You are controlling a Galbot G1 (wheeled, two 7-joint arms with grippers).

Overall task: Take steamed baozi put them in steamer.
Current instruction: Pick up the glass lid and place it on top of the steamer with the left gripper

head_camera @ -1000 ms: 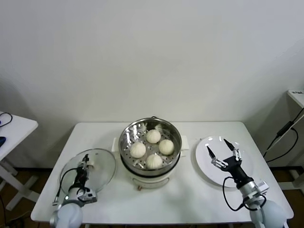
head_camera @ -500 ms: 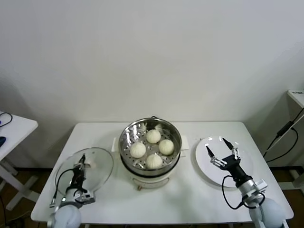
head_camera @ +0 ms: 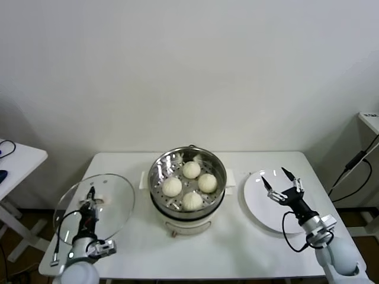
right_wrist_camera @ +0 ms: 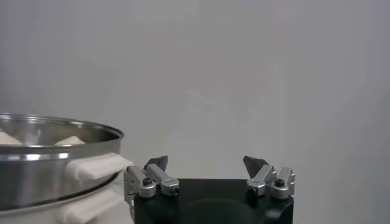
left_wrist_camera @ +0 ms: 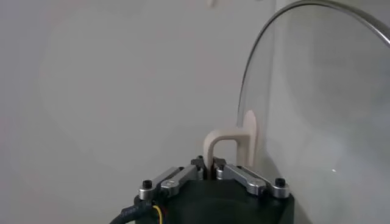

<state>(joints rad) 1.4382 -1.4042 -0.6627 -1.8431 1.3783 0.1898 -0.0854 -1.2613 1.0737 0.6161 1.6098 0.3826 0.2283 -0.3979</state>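
A: Baozi first. How did the steamed baozi [head_camera: 190,170] look, and where were they?

B: They were four small round buns, cream-white, with pleated tops. All four sat close together on the perforated tray inside the steamer [head_camera: 188,188]. The steamer was a round shiny steel pot on a white base with side handles, and it stood in the middle of the table [head_camera: 237,236], nearer to the back edge.

A: What did the jaws of the left gripper [head_camera: 90,195] do?

B: They were closed on the white handle [left_wrist_camera: 233,143] of the glass lid [head_camera: 95,207]. In the left wrist view the two fingers [left_wrist_camera: 177,178] met at the foot of that handle. The lid was tilted and raised over the left edge of the table, its rim reaching past that edge.

A: And the right gripper [head_camera: 283,181]?

B: Its jaws stood wide apart and held nothing. It hovered above the white plate [head_camera: 260,207], which lay near the right edge of the table. The fingertips did not touch the plate.

A: What about the surface and the room?

B: The table was white and plain. Behind it was a bare white wall [head_camera: 189,71]. A second white table [head_camera: 21,160] showed at the far left, and black cables [head_camera: 355,171] hung at the far right.
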